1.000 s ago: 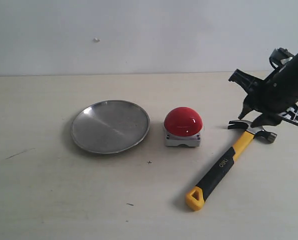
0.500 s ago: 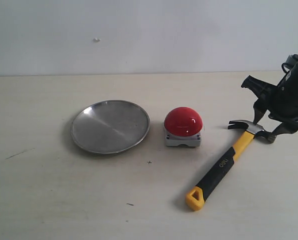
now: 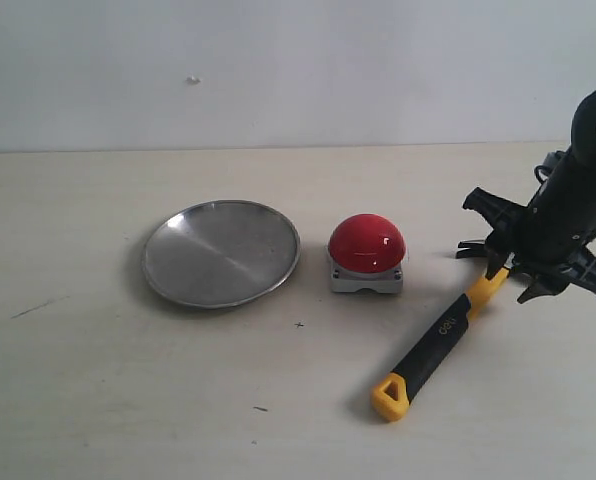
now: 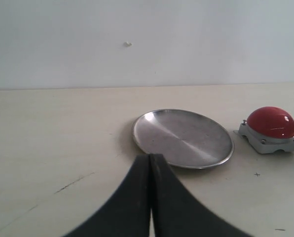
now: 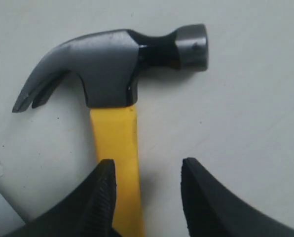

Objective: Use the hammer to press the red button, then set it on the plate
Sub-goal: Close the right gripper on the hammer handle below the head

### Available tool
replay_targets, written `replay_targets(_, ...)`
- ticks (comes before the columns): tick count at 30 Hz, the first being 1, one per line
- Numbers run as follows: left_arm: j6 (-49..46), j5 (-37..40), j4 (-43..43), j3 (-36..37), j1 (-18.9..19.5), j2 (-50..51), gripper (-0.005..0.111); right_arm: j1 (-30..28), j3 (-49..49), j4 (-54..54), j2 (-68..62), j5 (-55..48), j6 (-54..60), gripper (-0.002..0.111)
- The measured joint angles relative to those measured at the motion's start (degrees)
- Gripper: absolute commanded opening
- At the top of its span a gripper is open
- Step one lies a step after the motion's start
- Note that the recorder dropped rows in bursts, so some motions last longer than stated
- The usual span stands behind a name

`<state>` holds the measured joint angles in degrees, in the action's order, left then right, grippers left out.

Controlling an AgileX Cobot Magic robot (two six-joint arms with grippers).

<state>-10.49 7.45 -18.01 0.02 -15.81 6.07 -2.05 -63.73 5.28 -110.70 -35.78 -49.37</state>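
Note:
The hammer (image 3: 443, 330) lies flat on the table at the right, its yellow looped end toward the front; my right gripper (image 3: 515, 275) covers its head. In the right wrist view the dark steel head (image 5: 112, 64) is in full sight. The right gripper (image 5: 147, 168) stands open astride the yellow neck, which runs close along one finger (image 5: 103, 192). The red button (image 3: 366, 242) sits left of the hammer, and the silver plate (image 3: 221, 252) lies left of the button. My left gripper (image 4: 150, 158) is shut on nothing, short of the plate (image 4: 183, 137); it is absent from the exterior view.
A pale wall runs along the back of the light table. Small dark marks dot the tabletop (image 3: 298, 324) in front of the plate and button. The red button (image 4: 270, 122) also shows at the edge of the left wrist view.
My right gripper has swung back over the hammer's head and come down, its open fingers now either side of the yellow neck. Hammer, button and plate have not moved.

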Motion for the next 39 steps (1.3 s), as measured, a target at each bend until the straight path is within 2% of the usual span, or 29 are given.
replay_targets(20,0.0,0.0,0.0,0.0,0.0,0.0,0.0,0.0,-1.83,5.79,-4.66,7.51,2.28,0.043)
replay_targets(28,0.0,0.0,0.0,0.0,0.0,0.0,0.0,0.0,-8.35,5.84,-5.67,-1.14,4.8,0.043)
replay_targets(39,0.0,0.0,0.0,0.0,0.0,0.0,0.0,0.0,-9.83,5.73,-7.99,-2.06,5.17,0.043)
